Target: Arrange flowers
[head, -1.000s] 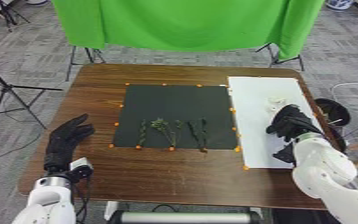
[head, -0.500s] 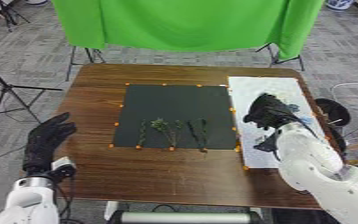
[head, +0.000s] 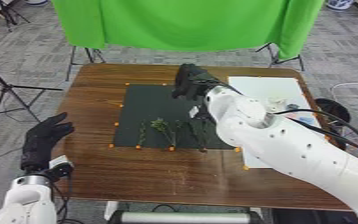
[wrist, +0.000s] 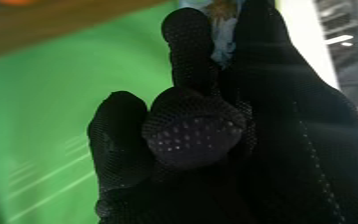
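In the head view, my right hand (head: 191,82) is above the far part of the black mat (head: 158,100). In the right wrist view, the glove of my right hand (wrist: 193,142) has its thumb bent inward, and a pale bluish flower (wrist: 222,37) with a tan part is held between its fingers. Several green stems (head: 162,127) lie on the near half of the mat. A white flower (head: 276,103) and a blue flower (head: 293,107) rest on the white sheet (head: 260,87). My left hand (head: 40,142) is at the table's left edge, its fingers relaxed.
Small orange markers (head: 171,148) line the mat and sheet. A green cloth (head: 184,25) hangs beyond the wooden table (head: 158,172). A dark bin (head: 334,111) stands by the right edge. My right forearm crosses above the sheet.
My right hand has moved left from over the white sheet to above the far part of the black mat. My left hand has shifted slightly outward to the left.
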Tool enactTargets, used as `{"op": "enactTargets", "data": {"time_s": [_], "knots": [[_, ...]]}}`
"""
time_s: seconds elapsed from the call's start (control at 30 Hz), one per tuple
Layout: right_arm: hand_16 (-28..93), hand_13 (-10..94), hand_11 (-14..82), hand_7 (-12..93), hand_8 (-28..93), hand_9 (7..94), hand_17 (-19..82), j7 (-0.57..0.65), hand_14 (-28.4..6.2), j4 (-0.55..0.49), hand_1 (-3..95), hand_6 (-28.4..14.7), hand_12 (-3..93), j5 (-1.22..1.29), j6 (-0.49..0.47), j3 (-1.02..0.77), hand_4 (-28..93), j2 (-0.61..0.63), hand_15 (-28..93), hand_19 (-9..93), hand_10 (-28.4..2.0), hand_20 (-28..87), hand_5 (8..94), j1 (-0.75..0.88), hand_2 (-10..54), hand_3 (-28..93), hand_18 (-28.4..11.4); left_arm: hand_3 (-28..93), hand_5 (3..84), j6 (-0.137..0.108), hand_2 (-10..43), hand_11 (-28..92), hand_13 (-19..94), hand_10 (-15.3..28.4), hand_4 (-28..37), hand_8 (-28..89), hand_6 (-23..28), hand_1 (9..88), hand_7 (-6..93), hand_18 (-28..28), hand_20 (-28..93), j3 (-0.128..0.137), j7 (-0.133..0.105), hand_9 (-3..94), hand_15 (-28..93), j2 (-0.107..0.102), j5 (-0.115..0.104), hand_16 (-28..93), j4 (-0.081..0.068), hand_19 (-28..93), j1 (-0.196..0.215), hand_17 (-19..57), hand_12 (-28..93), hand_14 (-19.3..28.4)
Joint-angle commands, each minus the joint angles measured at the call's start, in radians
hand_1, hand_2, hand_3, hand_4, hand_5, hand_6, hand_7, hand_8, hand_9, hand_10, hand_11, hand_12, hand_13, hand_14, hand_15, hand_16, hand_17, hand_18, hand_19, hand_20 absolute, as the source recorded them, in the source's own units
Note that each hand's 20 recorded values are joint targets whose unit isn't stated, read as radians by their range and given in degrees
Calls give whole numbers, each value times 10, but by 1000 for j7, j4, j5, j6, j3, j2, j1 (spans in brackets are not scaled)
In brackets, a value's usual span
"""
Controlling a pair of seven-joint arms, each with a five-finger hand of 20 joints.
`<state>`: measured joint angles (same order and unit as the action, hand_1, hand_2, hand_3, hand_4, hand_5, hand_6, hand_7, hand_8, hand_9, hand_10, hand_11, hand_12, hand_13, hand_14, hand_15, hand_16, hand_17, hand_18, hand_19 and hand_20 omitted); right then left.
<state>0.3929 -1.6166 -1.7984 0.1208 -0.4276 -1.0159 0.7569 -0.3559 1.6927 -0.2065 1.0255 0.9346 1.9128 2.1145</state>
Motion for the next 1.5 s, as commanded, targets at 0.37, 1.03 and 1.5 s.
{"op": "enactTargets", "data": {"time_s": [0.37,1.03,1.5], "knots": [[327,924,118,293,102,883,675,-72,-11,43,647,-8,422,-37,-59,133,-132,-217,583,932,-94,477,782,-20,-95,614,-86,685,517,35,218,235,434,139,-283,-88,-1,252,155,134,191,-46,-4,534,277,-3,-5,-16,-22,130,-58,90,119,178],[327,923,106,288,87,891,672,-64,-11,124,648,-3,406,-59,20,204,-148,-287,583,932,-93,483,786,4,-95,615,-88,696,495,62,107,233,423,141,-283,-81,18,192,144,139,189,-68,-46,521,283,23,-17,-8,-27,127,-56,84,122,183],[318,936,60,238,63,906,682,-44,-16,210,648,6,328,-106,128,234,-150,-319,573,932,-92,473,801,23,-95,611,-91,694,478,105,-74,221,413,138,-283,-77,20,210,134,133,182,-70,-87,511,230,38,-1,-3,-37,87,-56,96,124,174]]}}
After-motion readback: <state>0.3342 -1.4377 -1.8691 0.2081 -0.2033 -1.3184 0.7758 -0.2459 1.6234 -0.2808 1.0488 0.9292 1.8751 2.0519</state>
